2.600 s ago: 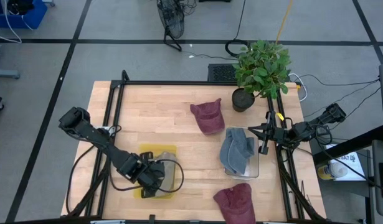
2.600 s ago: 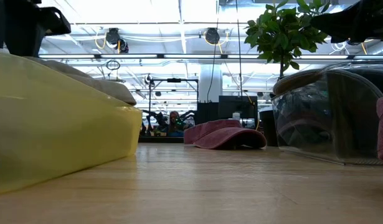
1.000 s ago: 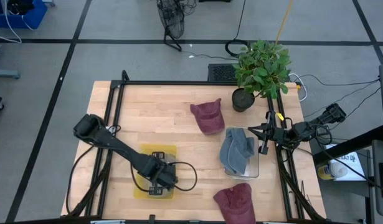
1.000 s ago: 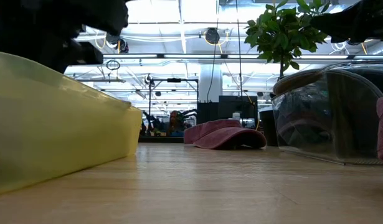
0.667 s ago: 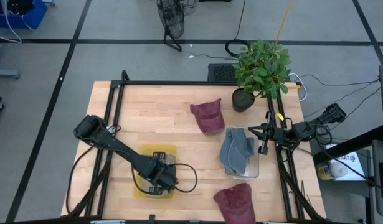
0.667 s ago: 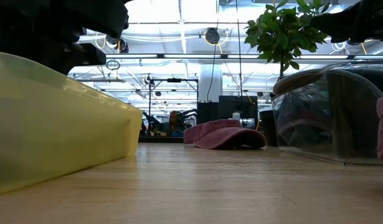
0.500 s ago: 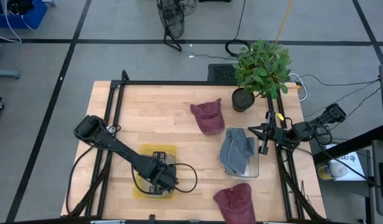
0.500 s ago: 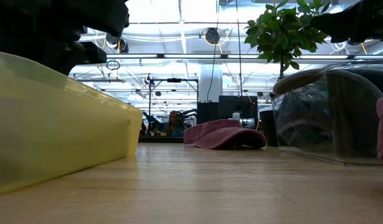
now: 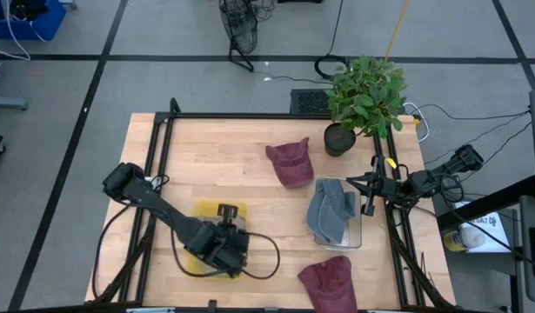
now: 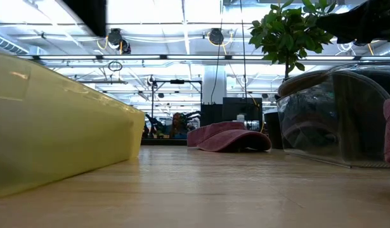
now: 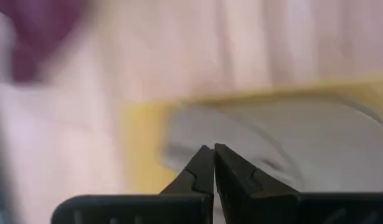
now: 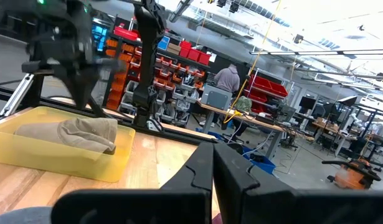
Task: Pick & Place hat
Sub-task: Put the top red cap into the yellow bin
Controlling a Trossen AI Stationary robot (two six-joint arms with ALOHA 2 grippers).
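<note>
The left gripper (image 9: 225, 211) is hanging over the yellow tub (image 9: 200, 211) near the front left of the wooden table (image 9: 224, 165). In the left wrist view its two fingers (image 11: 203, 168) are pressed together with nothing between them. A tan hat (image 12: 76, 134) is lying inside the yellow tub, under those fingers.

The right gripper (image 9: 369, 186) is waiting at the right edge of the table, just beside the clear tub (image 9: 356, 238). Its fingers (image 12: 203, 163) are also touching each other and holding nothing.

A gray hat (image 9: 331, 214) is sitting in the clear tub. One dark red hat (image 9: 290, 163) is lying on the table near the back, close to a plant in a pot (image 9: 364, 102). Another dark red hat (image 9: 329, 282) is lying at the front edge, just in front of the clear tub.

In the right wrist view, a person (image 12: 227, 79) is standing far back in the room.
</note>
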